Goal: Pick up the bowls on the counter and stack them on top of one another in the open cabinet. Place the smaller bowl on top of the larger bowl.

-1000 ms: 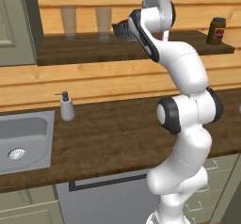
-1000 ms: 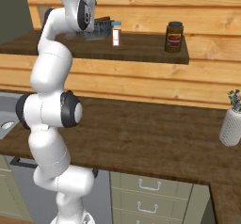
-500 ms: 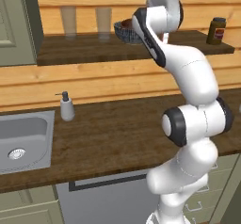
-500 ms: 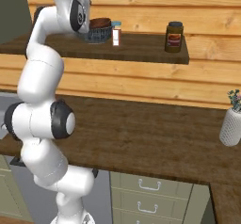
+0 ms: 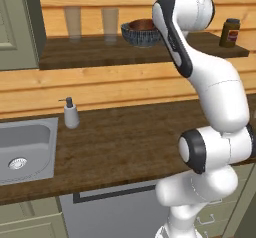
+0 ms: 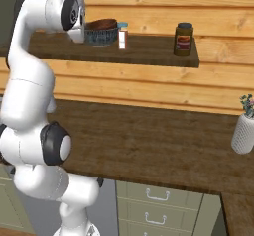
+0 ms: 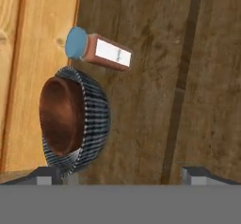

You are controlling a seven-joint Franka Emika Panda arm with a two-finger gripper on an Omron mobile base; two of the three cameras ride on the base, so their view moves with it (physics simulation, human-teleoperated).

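We see the smaller bowl (image 7: 60,116), glossy reddish-brown, already nested inside the larger bowl (image 7: 94,119), ribbed and grey-blue, and the pair sits on the shelf of the open cabinet (image 5: 100,57), close to the plank back wall, with a small blue-capped bottle (image 7: 101,49) just beside it. The long wooden surface (image 5: 125,142) below carries no bowl now. Our pincer (image 7: 122,173) stands spread wide with nothing between its tips, a little apart from the stack. Both bowls look rigid and ceramic-like to us, so we judge them fairly weighty for their size and liable to chip if knocked. The brown one's smooth glaze would likely be slippery; the grey one's ribs should offer more bite. If either needed another hold, we would take it at the rim, one tip inside and one outside, and keep clear of the bottle. The stacking looks complete to us.
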